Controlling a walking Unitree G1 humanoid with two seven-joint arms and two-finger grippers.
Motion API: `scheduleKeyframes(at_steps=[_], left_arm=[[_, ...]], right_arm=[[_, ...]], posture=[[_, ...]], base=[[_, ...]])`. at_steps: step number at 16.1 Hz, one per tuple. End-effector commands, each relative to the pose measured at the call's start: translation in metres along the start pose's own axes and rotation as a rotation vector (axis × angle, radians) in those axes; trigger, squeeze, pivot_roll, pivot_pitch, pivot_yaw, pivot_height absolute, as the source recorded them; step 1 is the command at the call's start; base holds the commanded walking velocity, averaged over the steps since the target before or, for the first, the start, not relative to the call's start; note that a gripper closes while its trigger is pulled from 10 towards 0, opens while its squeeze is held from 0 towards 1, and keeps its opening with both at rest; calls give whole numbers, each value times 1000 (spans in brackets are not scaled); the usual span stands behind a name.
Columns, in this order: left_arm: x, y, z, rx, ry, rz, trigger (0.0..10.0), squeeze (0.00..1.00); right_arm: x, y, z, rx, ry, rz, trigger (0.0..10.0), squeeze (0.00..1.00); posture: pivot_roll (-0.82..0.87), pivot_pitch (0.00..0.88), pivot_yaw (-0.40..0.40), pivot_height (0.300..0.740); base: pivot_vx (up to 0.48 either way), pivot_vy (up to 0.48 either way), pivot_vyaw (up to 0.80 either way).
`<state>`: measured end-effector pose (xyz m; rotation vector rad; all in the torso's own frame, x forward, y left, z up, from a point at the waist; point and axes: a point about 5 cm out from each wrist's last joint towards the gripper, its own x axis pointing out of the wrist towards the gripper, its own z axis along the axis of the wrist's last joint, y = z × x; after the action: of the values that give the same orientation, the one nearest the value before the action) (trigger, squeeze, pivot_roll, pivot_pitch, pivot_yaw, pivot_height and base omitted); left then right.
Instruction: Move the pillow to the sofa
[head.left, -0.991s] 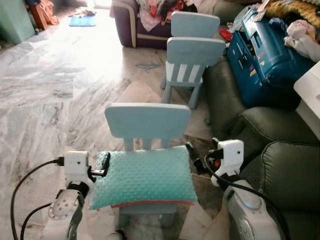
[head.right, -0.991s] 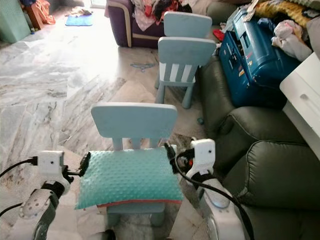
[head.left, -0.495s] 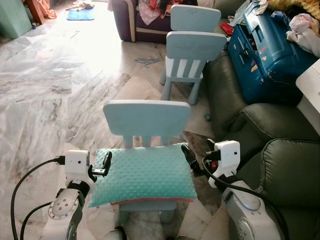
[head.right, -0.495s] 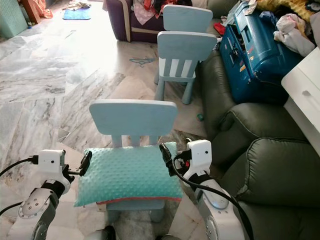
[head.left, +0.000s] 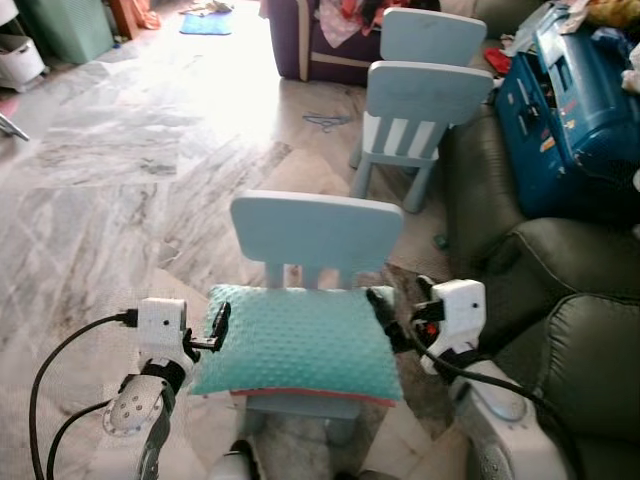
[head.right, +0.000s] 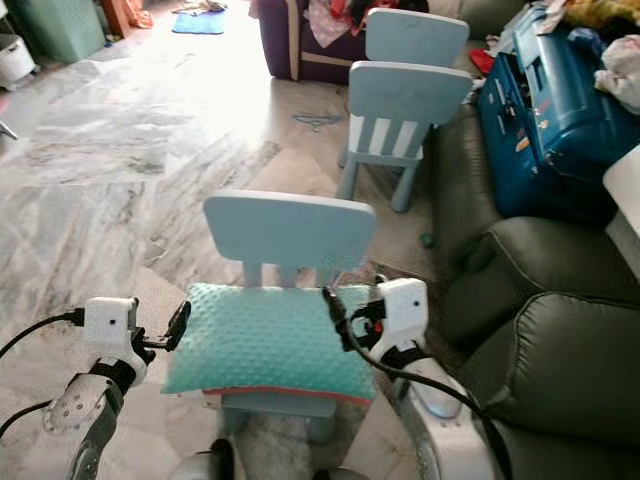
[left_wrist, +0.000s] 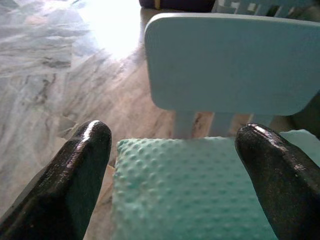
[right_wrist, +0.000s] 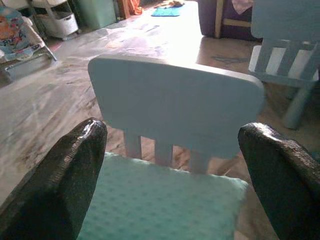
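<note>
A teal bumpy pillow (head.left: 295, 340) with a red underside lies on the seat of a small light-blue chair (head.left: 315, 228) right in front of me. My left gripper (head.left: 215, 325) is at the pillow's left edge, open, its fingers level with the pillow. At the pillow's right edge my right gripper (head.left: 385, 315) stands open too. In the left wrist view the pillow (left_wrist: 195, 195) lies between the two black fingers (left_wrist: 75, 175), and the right wrist view has the pillow (right_wrist: 160, 210) below the chair's backrest. The dark green sofa (head.left: 560, 270) is on my right.
Two more light-blue chairs (head.left: 425, 95) stand behind the first one. A blue case (head.left: 575, 110) rests on the sofa's far end. A purple couch (head.left: 310, 45) heaped with clothes is at the back. Marble floor (head.left: 120, 180) spreads to the left.
The head view has swung a little, shifting the whole picture. The right gripper's fingers have come closer to the pillow's right edge. The pillow has not moved on the chair.
</note>
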<state>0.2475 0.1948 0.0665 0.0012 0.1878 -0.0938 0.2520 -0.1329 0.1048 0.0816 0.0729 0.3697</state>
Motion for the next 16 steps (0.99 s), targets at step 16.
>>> scheduleKeyframes(at_steps=[16], left_arm=[[-3, 6, -3, 9, 30, 6, 10000, 0]], right_arm=[[-3, 0, 0, 26, 0, -49, 10000, 0]], posture=[[-29, 179, -54, 740]], base=[[0, 0, 0]])
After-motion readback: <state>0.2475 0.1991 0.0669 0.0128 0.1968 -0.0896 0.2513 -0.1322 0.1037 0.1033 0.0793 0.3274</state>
